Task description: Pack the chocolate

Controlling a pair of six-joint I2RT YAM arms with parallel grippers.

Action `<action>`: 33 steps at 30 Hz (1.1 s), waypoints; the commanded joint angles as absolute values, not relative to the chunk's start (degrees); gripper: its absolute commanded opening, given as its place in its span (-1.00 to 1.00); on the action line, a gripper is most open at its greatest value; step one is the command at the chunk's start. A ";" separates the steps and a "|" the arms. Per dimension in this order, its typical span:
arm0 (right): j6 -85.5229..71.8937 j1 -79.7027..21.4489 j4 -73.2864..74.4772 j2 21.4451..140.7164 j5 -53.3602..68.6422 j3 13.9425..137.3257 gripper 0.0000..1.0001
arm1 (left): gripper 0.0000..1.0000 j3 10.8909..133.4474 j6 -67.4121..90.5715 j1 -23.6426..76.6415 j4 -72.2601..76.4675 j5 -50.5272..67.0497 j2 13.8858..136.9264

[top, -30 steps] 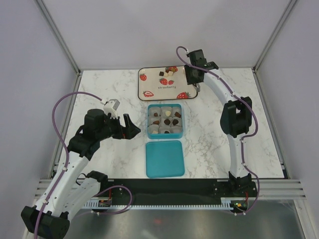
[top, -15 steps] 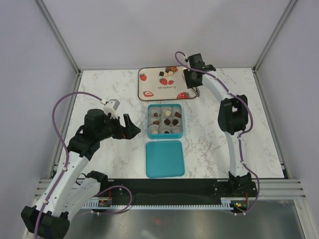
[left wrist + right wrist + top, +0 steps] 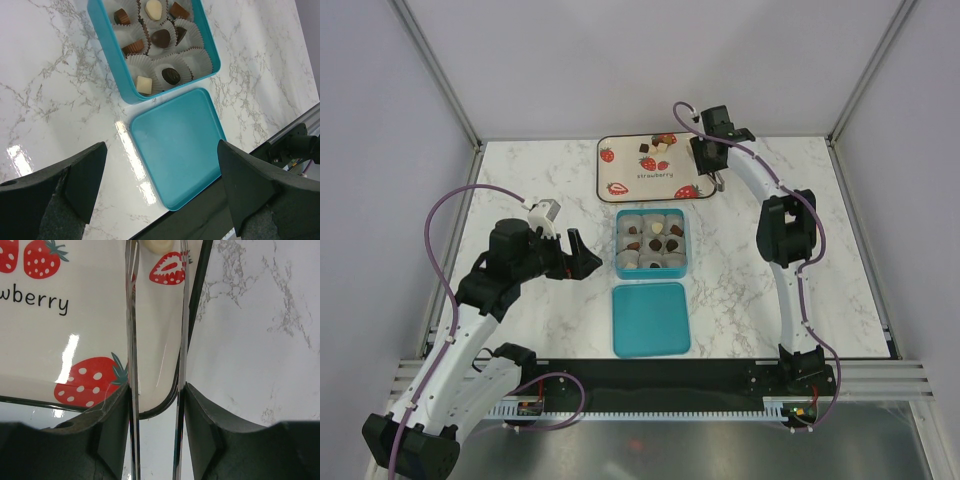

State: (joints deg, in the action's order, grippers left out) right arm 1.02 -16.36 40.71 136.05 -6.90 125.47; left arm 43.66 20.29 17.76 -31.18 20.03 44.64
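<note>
While the teal box point(image 3: 129, 95) sits mid-table with its lid point(image 3: 177, 145) lying just in front, we see several bits of the chocolate point(image 3: 161, 37) in its paper cups point(image 3: 199, 57); a few loose pieces point(image 3: 655, 148) lie at the far edge of the strawberry tray point(image 3: 40, 340); the right arm hides that tray's right edge from above. The left gripper point(image 3: 162, 177) hangs beside the box, fingers point(image 3: 82, 175) spread wide, holding nothing; the right gripper point(image 3: 717, 182) has its thin blades part-way apart, with a pale candy point(image 3: 155, 245) between them; pinched or not, we can't tell.
</note>
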 commanded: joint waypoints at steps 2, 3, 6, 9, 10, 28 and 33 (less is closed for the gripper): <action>1.85 -15.56 39.46 137.98 -5.10 128.23 0.04 | 0.99 43.51 18.63 17.93 -30.59 20.39 44.82; 1.76 -15.64 39.55 138.08 -3.79 128.06 0.04 | 0.99 43.51 18.63 17.93 -30.50 20.39 44.82; 1.58 -15.64 39.55 138.16 -1.41 127.53 0.02 | 0.99 43.59 18.63 17.93 -30.59 20.39 44.91; 1.23 -15.64 39.73 137.99 -0.44 127.09 -0.01 | 0.99 43.51 18.63 18.02 -30.67 20.22 44.91; 1.32 -15.56 39.81 137.90 -0.09 126.92 -0.02 | 0.99 43.51 18.63 18.02 -30.67 20.21 44.91; -2.81 -15.64 46.32 129.55 5.80 121.82 -0.10 | 0.99 43.51 18.72 18.02 -30.67 20.39 44.65; -4.22 -15.64 47.90 127.44 5.80 121.12 -0.11 | 0.99 43.51 18.72 17.93 -30.59 20.48 44.56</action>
